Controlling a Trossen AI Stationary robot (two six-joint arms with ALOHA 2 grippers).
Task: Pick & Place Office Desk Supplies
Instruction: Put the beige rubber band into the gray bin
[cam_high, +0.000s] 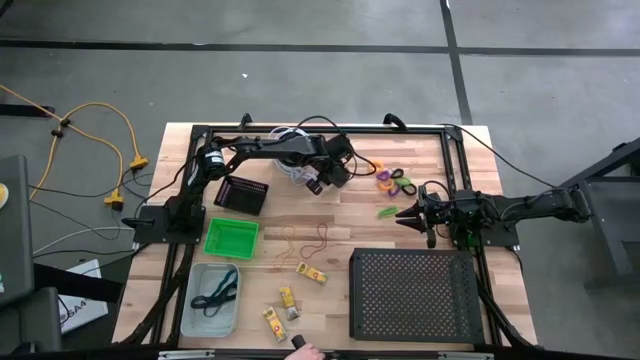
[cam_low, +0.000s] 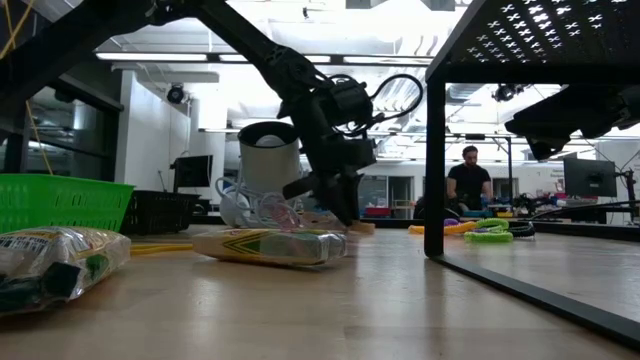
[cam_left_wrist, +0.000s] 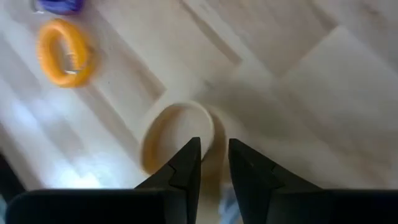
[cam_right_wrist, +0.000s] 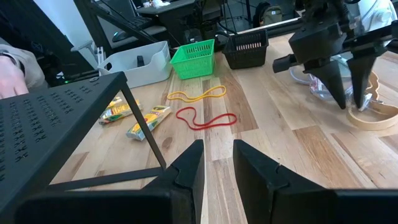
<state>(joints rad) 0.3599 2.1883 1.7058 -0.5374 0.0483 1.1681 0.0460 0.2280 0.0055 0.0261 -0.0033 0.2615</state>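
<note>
Your left end effector (cam_left_wrist: 213, 163) hangs low over the counter (cam_high: 330, 215) near its far edge, tips narrowly parted and straddling the near rim of a pale tan band loop (cam_left_wrist: 177, 134); nothing is gripped yet. To do this well, you should settle until the rim sits squarely between the tips, close gently, then lift straight up so the loop does not skate away. An orange ring (cam_left_wrist: 64, 51) lies well apart from the tips. Your right end effector (cam_high: 408, 213) waits beside the perforated tray (cam_high: 415, 293), tips a little apart and empty, with the red band (cam_right_wrist: 205, 117) and yellow band (cam_right_wrist: 196, 94) ahead of it.
</note>
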